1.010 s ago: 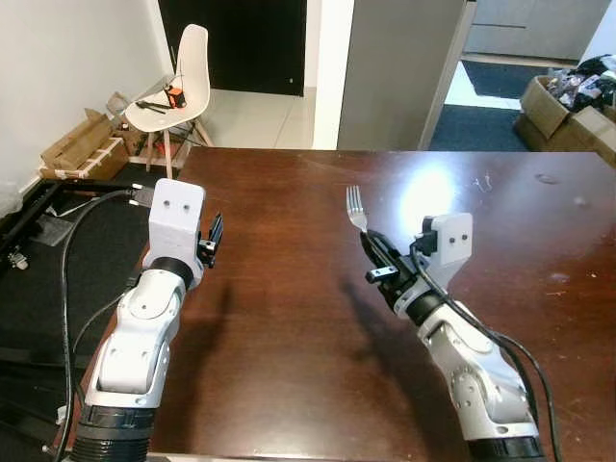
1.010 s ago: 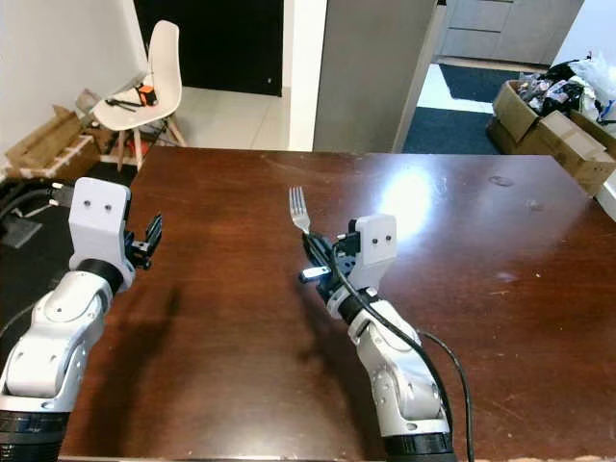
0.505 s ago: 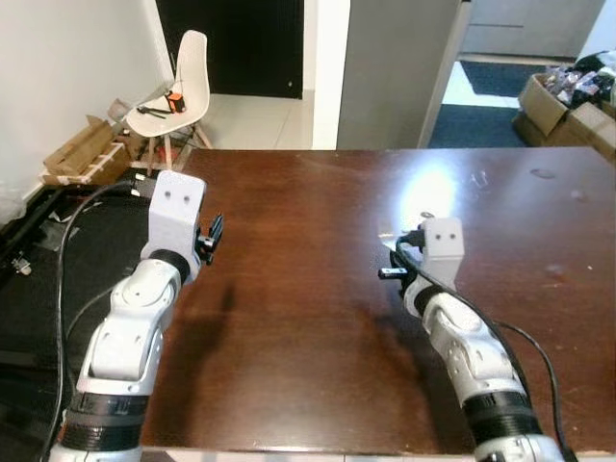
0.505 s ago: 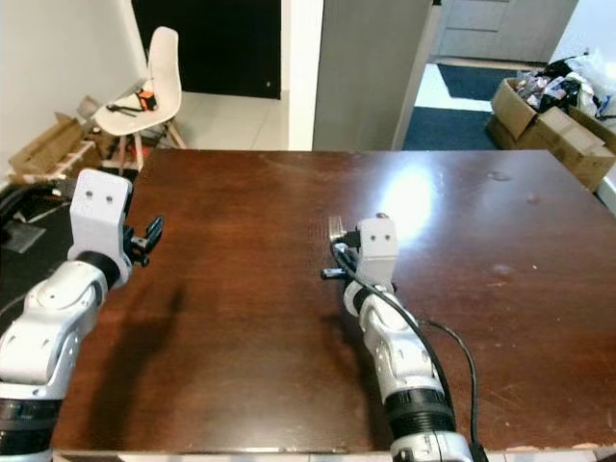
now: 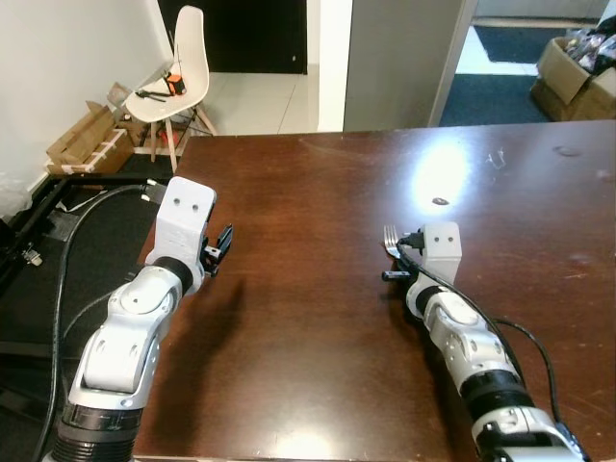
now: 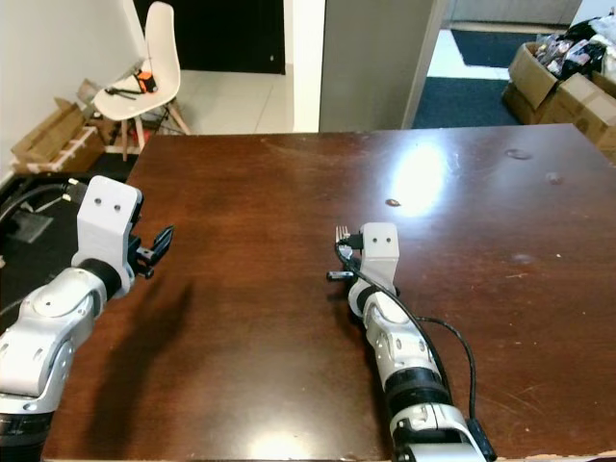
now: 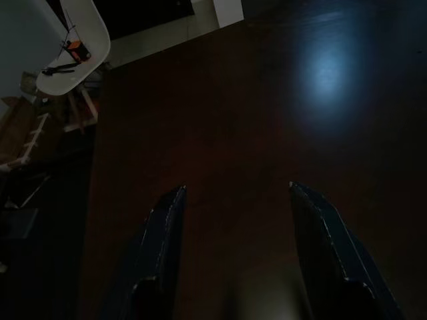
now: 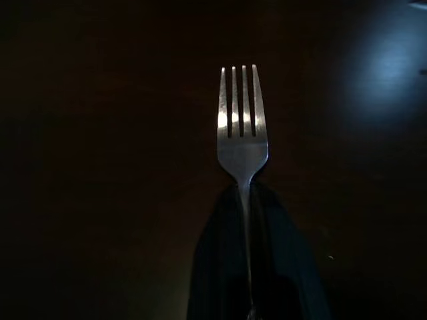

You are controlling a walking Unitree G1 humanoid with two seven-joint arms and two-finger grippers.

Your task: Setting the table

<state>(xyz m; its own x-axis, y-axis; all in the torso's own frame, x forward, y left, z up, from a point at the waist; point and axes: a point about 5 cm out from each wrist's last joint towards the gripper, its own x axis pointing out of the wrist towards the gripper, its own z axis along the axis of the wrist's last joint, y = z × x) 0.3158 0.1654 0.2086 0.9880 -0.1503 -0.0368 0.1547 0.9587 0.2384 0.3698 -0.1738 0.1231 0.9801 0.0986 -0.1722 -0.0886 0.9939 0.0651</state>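
Fork (image 8: pixel 242 127): pinched by its handle in the right gripper (image 5: pixel 397 258); four tines are seen jutting straight out past the fingertips in the right wrist view, lit against the dark wood. From the head views only the tine end (image 5: pixel 390 238) is seen, poking out just ahead of the white wrist housing, low over the table.
Right gripper: closed on the fork handle; the two black fingers (image 8: pixel 213 267) are pressed together around it. Forearm is laid low along the table top, gripper pointed toward the table's far edge.
Left gripper (image 5: pixel 223 244): fingers are spread apart, nothing held between them; both fingers (image 7: pixel 163 247) are seen well separated in the left wrist view, with bare dark wood under them. It is held above the table's left edge, well apart from the right gripper and the fork.
Table (image 5: pixel 318 183): dark brown wood, glossy; a bright light reflection is seen ahead of the right gripper, and small marks are seen toward the far right corner.
White chair (image 5: pixel 178 58): beyond the table's far left corner, ahead of the left gripper; an orange-and-black item is seen on its seat.
Cardboard boxes (image 6: pixel 568 82): on the floor past the table's far right corner.
Black cables (image 5: pixel 67 241): run along the left arm, off the table's left side.
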